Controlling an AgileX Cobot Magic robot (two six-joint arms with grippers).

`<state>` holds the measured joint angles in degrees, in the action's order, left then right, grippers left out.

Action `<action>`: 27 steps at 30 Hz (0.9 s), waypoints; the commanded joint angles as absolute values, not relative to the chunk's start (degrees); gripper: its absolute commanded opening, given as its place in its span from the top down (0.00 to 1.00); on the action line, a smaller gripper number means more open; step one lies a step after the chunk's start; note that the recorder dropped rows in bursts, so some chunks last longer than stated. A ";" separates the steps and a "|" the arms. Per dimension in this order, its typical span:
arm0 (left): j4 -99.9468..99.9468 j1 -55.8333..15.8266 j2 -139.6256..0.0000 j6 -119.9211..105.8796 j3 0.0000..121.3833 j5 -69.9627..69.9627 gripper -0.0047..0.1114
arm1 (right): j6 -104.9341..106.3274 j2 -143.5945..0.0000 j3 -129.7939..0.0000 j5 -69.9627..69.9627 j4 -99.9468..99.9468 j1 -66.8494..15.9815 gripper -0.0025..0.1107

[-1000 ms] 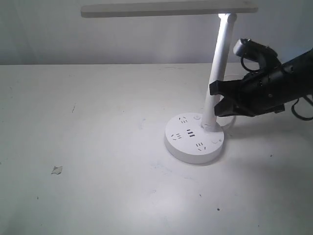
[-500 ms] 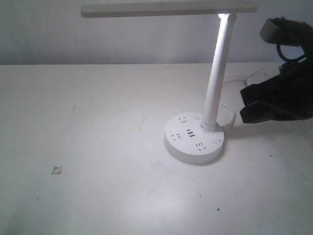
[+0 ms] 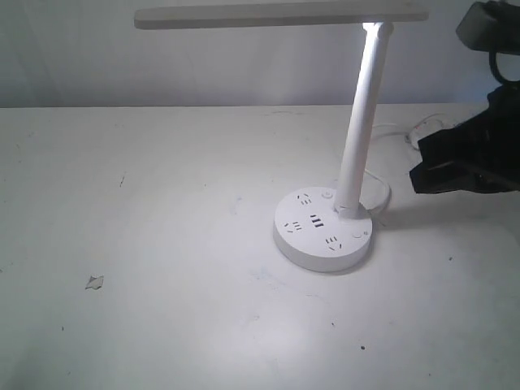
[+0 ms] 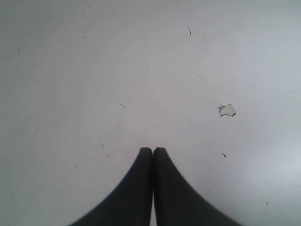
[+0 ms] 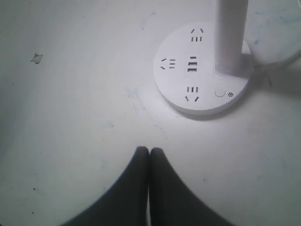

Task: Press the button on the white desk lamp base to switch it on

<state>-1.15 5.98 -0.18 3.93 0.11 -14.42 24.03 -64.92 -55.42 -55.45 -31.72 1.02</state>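
Hovering right of white desk lamp base (image 3: pixel 323 231), your right hand (image 5: pixel 149 151) pressed together; left hand (image 4: pixel 153 150) same.

A small pale scrap (image 3: pixel 94 282) lies alone on the white table (image 3: pixel 162 341), whose surface shows scattered dark specks.

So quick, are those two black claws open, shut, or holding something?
Left black gripper: closed, empty.
Right black gripper: closed, empty, clear of the round white lamp base.
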 commanded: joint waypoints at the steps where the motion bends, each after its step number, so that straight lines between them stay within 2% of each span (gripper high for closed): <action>1: -1.12 5.51 0.00 4.00 0.00 -14.52 0.96 | 23.95 -64.47 -55.19 -52.64 -30.59 1.09 0.98; 6: -1.12 5.51 0.00 4.00 0.00 -14.52 0.96 | 25.25 -62.57 -55.19 -44.76 -30.59 1.09 0.98; 12: -1.12 5.51 0.00 4.00 0.00 -14.52 0.96 | 25.25 -53.23 -55.19 -31.62 -29.95 1.09 0.98; 20: -1.12 5.51 0.00 4.00 0.00 -14.52 0.96 | 25.25 -35.19 -54.93 -36.66 -28.45 1.09 0.98; 27: -1.12 5.51 0.00 4.00 0.00 -14.52 0.96 | 25.25 -17.20 -48.96 -45.93 -26.32 1.09 0.98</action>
